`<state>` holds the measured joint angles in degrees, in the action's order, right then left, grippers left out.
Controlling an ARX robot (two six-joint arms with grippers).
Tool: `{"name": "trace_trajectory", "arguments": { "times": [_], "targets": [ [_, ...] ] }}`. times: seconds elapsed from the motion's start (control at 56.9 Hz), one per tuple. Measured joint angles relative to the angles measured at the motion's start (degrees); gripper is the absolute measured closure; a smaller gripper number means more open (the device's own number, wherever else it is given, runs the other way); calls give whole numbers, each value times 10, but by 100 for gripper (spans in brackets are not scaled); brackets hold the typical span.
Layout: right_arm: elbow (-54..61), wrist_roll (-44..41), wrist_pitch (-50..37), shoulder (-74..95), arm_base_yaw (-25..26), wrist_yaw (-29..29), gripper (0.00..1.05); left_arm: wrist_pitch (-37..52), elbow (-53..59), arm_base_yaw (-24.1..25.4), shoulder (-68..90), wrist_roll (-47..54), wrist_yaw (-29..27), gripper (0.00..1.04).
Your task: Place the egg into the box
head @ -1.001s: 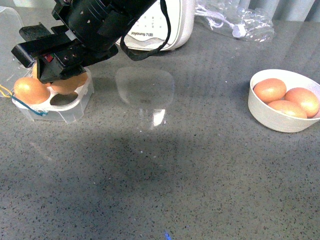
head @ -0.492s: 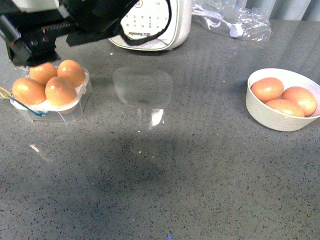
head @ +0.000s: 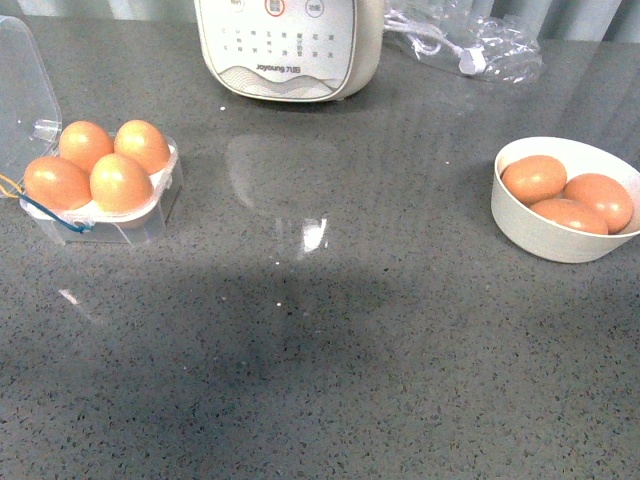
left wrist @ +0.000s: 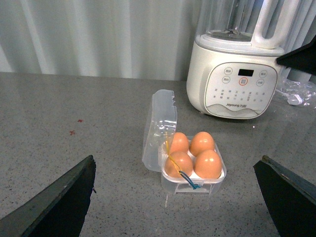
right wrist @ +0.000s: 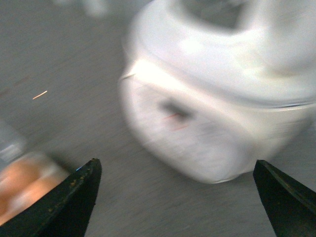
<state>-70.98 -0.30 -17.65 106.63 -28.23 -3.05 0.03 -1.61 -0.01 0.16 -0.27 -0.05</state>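
Overhead arm has left the front view since 0.5 s ago. Smooth orange-brown egg [head: 120, 182] sits in the 4 o'clock cell of the small clear plastic four-cell carton [head: 160, 208]; all four cells are filled and the hinged lid [head: 25, 80] is up. Carton is at 9 o'clock on the grey speckled counter [head: 350, 350], round white bowl [head: 545, 245] of eggs at 3 o'clock. Left gripper [left wrist: 175, 159] has fingers spread, empty. Right gripper [right wrist: 176, 161] is the same, in a blurred view.

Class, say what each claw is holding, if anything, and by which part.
Nothing is held. The left claw and the right claw both stand open and empty. The box holds four eggs.
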Motion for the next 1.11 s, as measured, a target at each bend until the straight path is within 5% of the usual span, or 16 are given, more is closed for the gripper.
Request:
{"name": "trace_trajectory", "arguments": {
  "times": [0.07,0.141,0.264,0.527,1.107],
  "targets": [
    [86,0,-149,-23,12,-136,26,0,0,0,0,0,1,7],
    [170,1,-255,-56,28,-197,36,0,0,0,0,0,0,7],
    [290,1,-347,-133,66,-184,56,0,0,0,0,0,0,7],
    [479,-1,-385,-263,132,-112,102,0,0,0,0,0,0,7],
    [667,1,-356,-488,228,-22,102,0,0,0,0,0,0,7]
  ]
}}
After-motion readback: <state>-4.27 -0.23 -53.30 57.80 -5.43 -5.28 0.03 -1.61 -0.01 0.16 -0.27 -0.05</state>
